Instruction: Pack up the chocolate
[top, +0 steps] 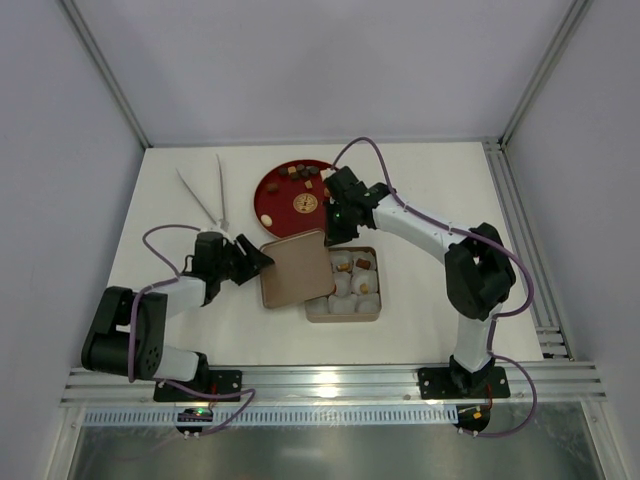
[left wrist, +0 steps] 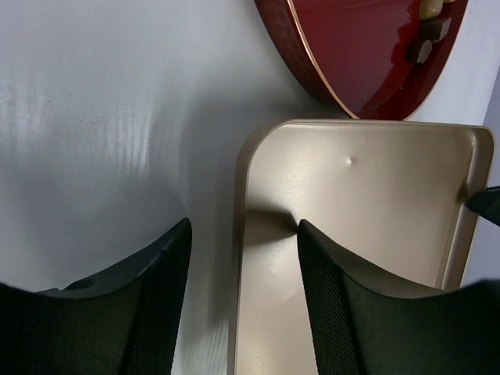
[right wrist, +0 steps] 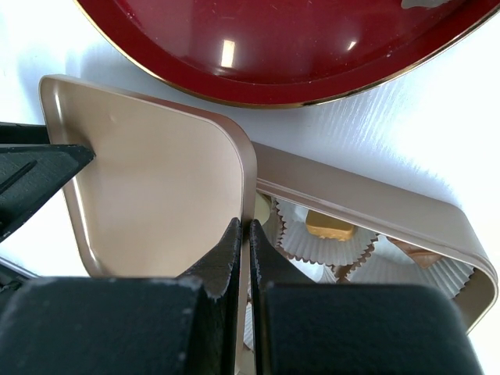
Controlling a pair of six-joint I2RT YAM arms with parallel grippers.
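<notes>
Toward the middle of the counter [top: 430, 190], somewhat nearer its near edge, sits the open gold tin [right wrist: 351, 201]. Its flat gold lid [top: 297, 268] lies slanted across the tin's left side, partly covering it.

My right jaws are pinched together on the lid's right rim. From my right wrist I see both pads squeezing that thin edge, with white paper cups [top: 345, 300] showing just underneath.

My left jaws stand apart, astride the lid's opposite rim. One pad is over the lid's inner face and the other is outside it over the bare counter. There is a gap on each side of the rim, so this pair is not gripping anything.

Most of the chocolate [top: 300, 172] is on the dark red plate [top: 275, 195], which is close to the middle of the counter's far edge and just beyond the lid. The small brown and tan pieces are scattered along the plate's far side, and one pale piece lies near its left rim. A round gold emblem is printed at the plate's centre. A few pieces [top: 363, 265] already sit in cups along the tin's far and right side. The other cups I can see look white and unfilled.

White tongs [top: 205, 195] lie towards the far left corner, well apart from the tin.
</notes>
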